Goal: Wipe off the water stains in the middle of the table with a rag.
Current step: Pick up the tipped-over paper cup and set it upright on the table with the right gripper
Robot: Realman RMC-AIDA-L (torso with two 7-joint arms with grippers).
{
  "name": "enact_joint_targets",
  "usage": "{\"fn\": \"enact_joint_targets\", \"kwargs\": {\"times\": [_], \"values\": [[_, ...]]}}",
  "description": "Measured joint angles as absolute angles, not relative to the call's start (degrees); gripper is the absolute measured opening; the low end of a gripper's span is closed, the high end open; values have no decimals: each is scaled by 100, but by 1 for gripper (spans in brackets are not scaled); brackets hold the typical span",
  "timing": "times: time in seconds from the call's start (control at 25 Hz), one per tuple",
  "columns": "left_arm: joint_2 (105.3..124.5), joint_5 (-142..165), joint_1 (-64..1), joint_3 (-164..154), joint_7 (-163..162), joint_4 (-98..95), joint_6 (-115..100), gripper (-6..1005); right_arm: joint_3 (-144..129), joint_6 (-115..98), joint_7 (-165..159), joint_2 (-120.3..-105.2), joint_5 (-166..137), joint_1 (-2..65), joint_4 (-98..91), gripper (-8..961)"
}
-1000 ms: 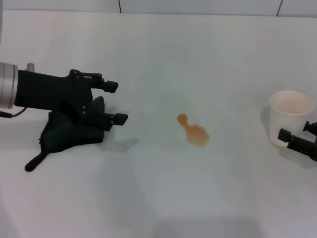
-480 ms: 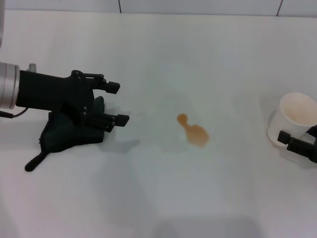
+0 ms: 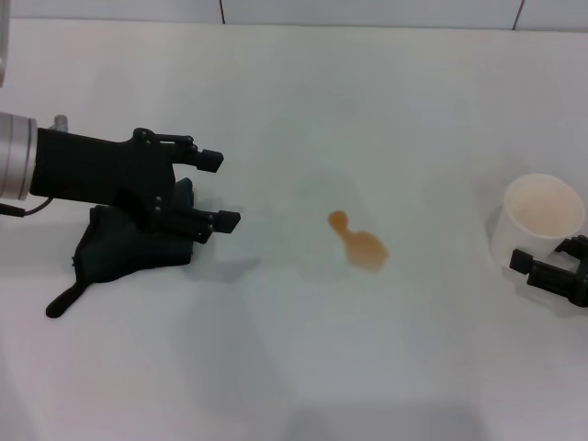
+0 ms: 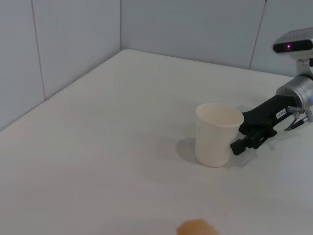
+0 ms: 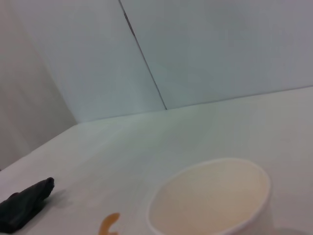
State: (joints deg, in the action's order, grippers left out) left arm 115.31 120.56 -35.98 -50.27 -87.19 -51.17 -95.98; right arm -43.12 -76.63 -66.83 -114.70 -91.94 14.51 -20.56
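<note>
A white paper cup (image 4: pixel 218 134) stands on the table (image 4: pixel 98 161); the right claw (image 4: pixel 244 139) touches its side.

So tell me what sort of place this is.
Probably a lab test bench: a bare white table backed by plain panel walls, holding only a staged orange stain, a dark rag and a paper cup.

The table (image 3: pixel 294 367) is big, white and smooth, with thin dark lines along its far edge. A small orange-brown spill, the water stains (image 3: pixel 358 243), sits in the middle. To the left of the stains lies the rag (image 3: pixel 115 248), dark and crumpled. To the right of the stains stands a white paper cup (image 3: pixel 537 220), well apart from them.
</note>
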Motion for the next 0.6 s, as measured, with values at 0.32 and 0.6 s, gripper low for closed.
{"fn": "enact_joint_targets", "kwargs": {"times": [0.32,0.6], "values": [[11531,12061,-3595,-5027,-8719,-5095,-9594,855,-4374,-7628,-6704,-11469,-9216,1437,-2057,854],[11531,12065,-3590,-5027,-8717,-5089,-9598,854,-4373,-7638,-6720,-11470,-9256,1390,-2083,854]]}}
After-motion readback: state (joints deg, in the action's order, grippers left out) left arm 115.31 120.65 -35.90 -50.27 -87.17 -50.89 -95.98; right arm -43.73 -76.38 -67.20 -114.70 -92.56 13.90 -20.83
